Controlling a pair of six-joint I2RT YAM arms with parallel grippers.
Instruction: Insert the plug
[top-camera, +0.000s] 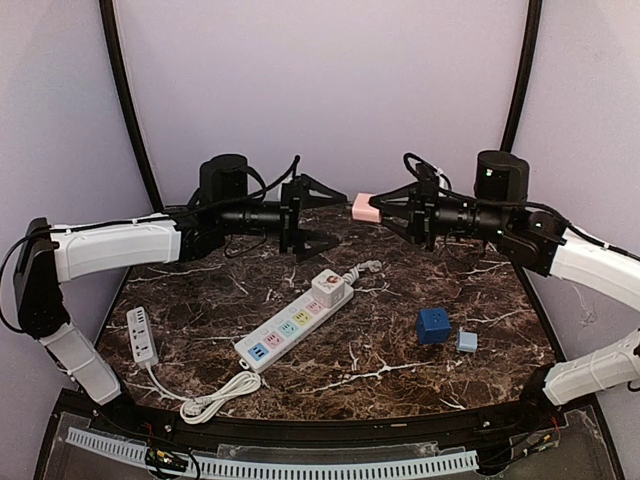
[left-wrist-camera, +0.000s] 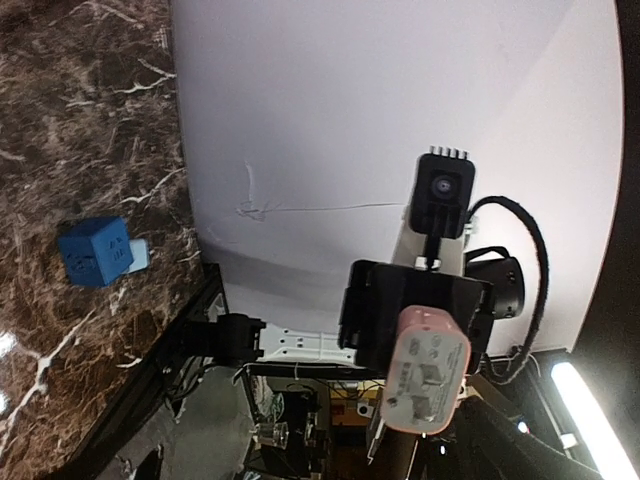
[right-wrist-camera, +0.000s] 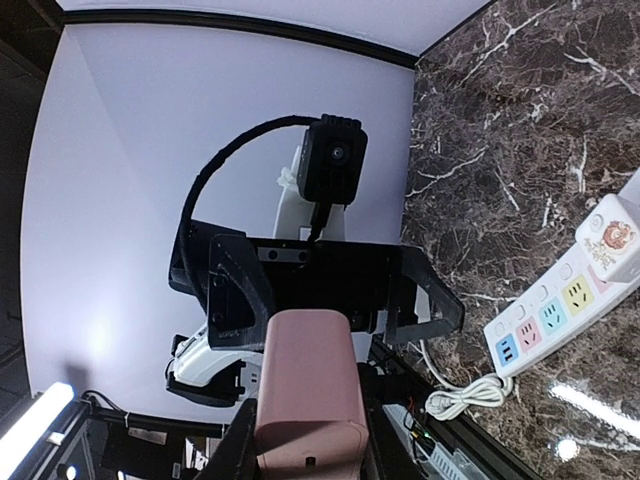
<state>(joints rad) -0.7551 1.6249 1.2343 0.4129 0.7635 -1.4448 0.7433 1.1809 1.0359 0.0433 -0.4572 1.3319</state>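
Note:
A pink plug (top-camera: 366, 207) hangs in the air above the back of the marble table (top-camera: 400, 375), with my right gripper (top-camera: 381, 211) shut on it. In the right wrist view the plug (right-wrist-camera: 308, 385) sits between the two black fingers (right-wrist-camera: 232, 445). In the left wrist view the plug (left-wrist-camera: 425, 372) shows its pronged face. My left gripper (top-camera: 342, 218) stands open just left of the plug, its jaws spread wide and clear of it. The white power strip (top-camera: 295, 322) with coloured sockets lies below on the table, and shows in the right wrist view as well (right-wrist-camera: 560, 310).
A white adapter (top-camera: 328, 287) sits in the strip's far end. A coiled cord (top-camera: 215, 398) runs to a small white strip (top-camera: 141, 335) at the left. A blue cube (top-camera: 433, 325) and a light blue block (top-camera: 467, 341) lie at the right.

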